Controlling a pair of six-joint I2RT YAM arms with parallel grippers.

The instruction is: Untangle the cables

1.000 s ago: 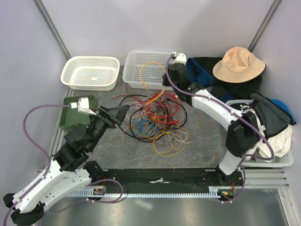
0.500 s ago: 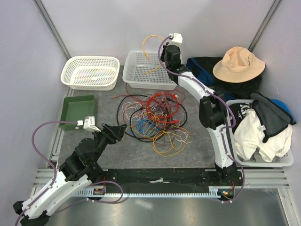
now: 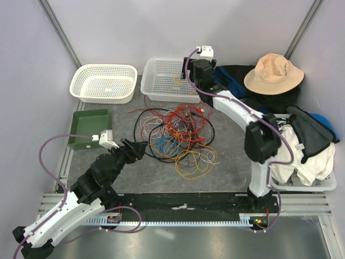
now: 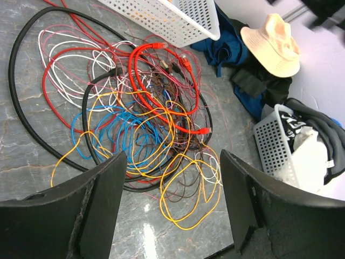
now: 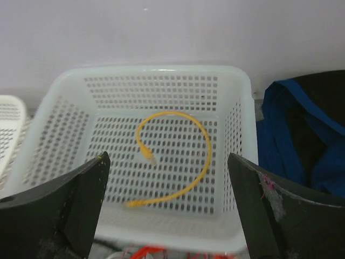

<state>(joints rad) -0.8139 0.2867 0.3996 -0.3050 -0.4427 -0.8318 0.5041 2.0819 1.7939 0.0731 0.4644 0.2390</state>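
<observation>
Top view: my left gripper [image 3: 139, 148] hangs low toward the left side of the desk [image 3: 232, 156], aimed at the cables [image 3: 178, 135].
Left fingers: spread, with nothing between them. The left wrist view looks straight through the gap at the heap, so I judge I am lined up to pick a strand from its near-left rim.
Cables: one knotted heap mid-desk, a black loop ringing red, blue, yellow and white ones.
Basket [image 3: 161, 97]: at the far edge, beyond the heap. A yellow cable [image 5: 208, 154] lies curled inside, alone.
Right gripper [image 3: 190, 82]: above that basket, fingers wide apart and empty, likely because freed cables go there.
</observation>
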